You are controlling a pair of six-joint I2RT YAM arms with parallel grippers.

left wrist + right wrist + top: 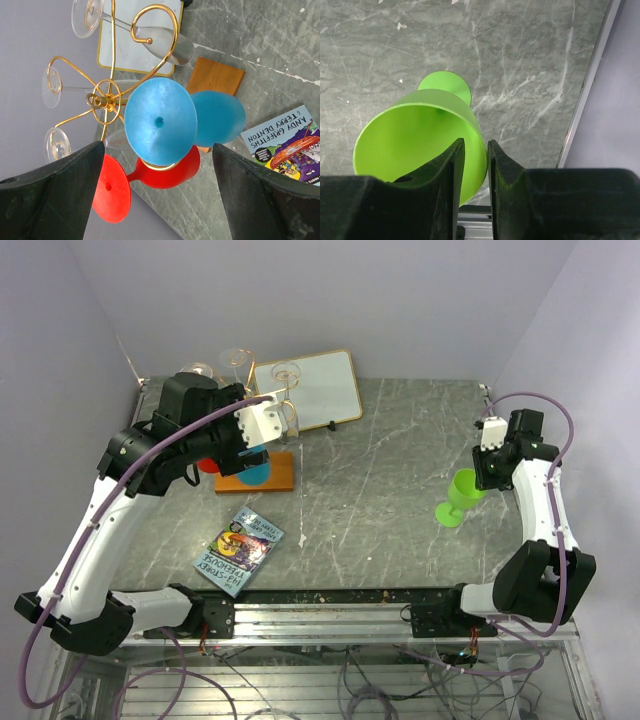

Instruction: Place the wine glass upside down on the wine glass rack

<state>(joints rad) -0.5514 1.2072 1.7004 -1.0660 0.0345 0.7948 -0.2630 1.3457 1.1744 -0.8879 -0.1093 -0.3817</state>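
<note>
The gold wire rack [107, 97] stands on an orange-brown wooden base [270, 478] at the back left. A blue wine glass [160, 122] and a red wine glass [165, 172] hang on it upside down, beside several clear glasses [51, 87]. My left gripper [262, 425] is open and empty, just above the blue glass's foot, with the jaws wide apart. A green wine glass [458, 498] stands upright on the table at the right. My right gripper [476, 150] is closing on its rim [479, 140], one finger inside the bowl and one outside.
A white framed board [310, 388] leans behind the rack. A picture book [240, 550] lies at the front left. Purple walls close the table's back and sides; a metal rail [330, 612] runs along the front edge.
</note>
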